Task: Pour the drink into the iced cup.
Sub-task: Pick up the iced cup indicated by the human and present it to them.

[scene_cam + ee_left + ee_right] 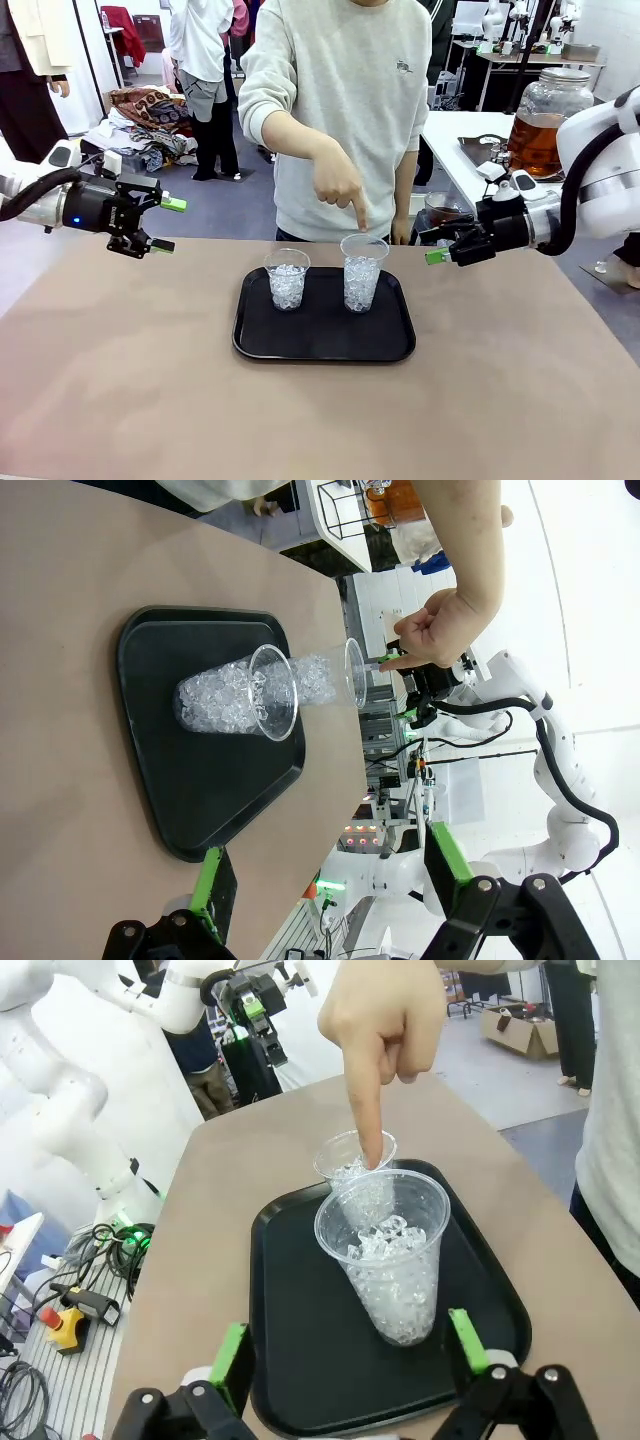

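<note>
Black rectangular plastic tray [325,345] on counter [150,390] carries two upright clear plastic cups packed with ice: left cup [287,279] and right cup [363,272]. Person's hand [338,185] points one finger down at right cup. Left gripper [168,225] and right gripper [433,245] flank tray, jaws wide open, empty. Amber-brown drink [535,145] sits in large glass jar [556,95] well behind right gripper.
</note>
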Available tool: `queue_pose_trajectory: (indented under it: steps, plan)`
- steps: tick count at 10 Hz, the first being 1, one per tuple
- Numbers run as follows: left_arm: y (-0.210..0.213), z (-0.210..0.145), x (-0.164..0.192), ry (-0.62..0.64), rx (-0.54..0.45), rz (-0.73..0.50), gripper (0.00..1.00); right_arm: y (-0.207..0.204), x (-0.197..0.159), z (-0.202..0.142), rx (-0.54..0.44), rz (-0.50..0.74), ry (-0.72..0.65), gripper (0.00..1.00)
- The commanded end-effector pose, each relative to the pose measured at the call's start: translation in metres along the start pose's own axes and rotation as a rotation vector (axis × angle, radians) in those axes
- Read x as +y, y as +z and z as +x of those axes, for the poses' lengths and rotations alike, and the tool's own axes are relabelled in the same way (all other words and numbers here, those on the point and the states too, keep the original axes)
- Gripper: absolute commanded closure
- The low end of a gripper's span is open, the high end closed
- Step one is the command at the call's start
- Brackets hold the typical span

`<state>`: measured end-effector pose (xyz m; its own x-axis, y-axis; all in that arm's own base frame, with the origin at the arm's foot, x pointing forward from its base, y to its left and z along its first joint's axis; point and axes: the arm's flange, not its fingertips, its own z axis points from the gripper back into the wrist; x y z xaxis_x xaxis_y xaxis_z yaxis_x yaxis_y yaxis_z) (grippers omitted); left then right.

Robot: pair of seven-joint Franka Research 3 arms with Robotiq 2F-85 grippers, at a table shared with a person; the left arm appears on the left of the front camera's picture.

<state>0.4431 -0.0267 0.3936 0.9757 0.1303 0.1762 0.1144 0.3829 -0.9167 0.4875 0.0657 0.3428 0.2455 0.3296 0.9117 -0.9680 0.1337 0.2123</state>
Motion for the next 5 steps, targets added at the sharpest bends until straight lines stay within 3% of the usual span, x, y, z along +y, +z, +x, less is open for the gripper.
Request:
queue_pose_trajectory:
  steps: [1, 5]
  plan:
    - [0.0, 0.0003, -0.0003, -0.001, -0.002, -0.001, 0.0, 0.006, 0.0023, 0.0036, 0.003, 0.009, -0.009, 0.0]
    - [0.0, 0.0003, -0.0003, -0.001, -0.002, -0.001, 0.0, 0.006, 0.0023, 0.0036, 0.003, 0.009, -0.009, 0.0]
